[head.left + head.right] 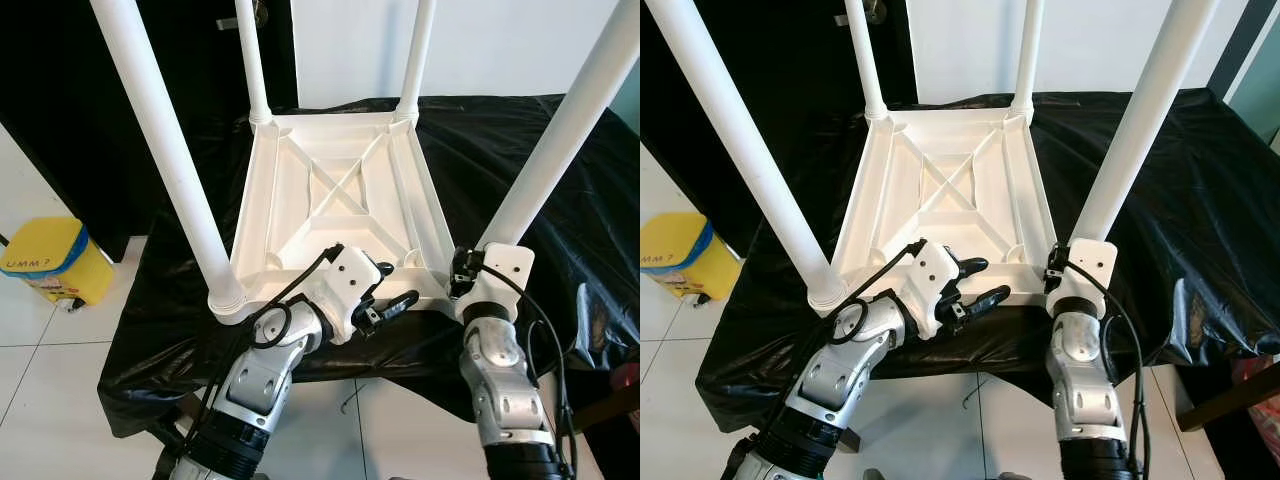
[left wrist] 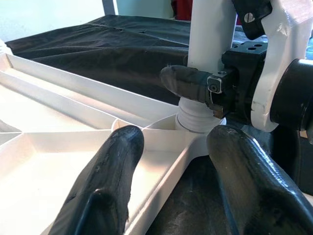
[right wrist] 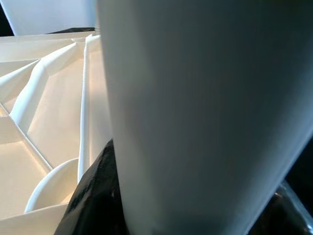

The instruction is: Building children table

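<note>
Legs pointed straight up: the white children's table (image 1: 340,200) lay upside down on a desk (image 1: 500,140) draped in black sheeting, its ribbed underside facing the camera and its four long white legs standing upright at the corners. The tabletop sat toward the desk's near edge, its near rim almost at that edge, with bare black sheet open to the right and behind. At the near-right corner, the right tool (image 1: 470,280) was clamped around the base of the near-right leg (image 1: 560,130), a black finger (image 2: 188,82) pressed against the leg just above its socket. The left tool (image 1: 385,290) hovered at the middle of the near rim, its two fingers spread apart and aimed toward that same corner, one over the tabletop's inside, the other outside the rim. Beyond the desk's left edge, a yellow bin (image 1: 50,262) stood on the white tiled floor (image 1: 40,400).
</note>
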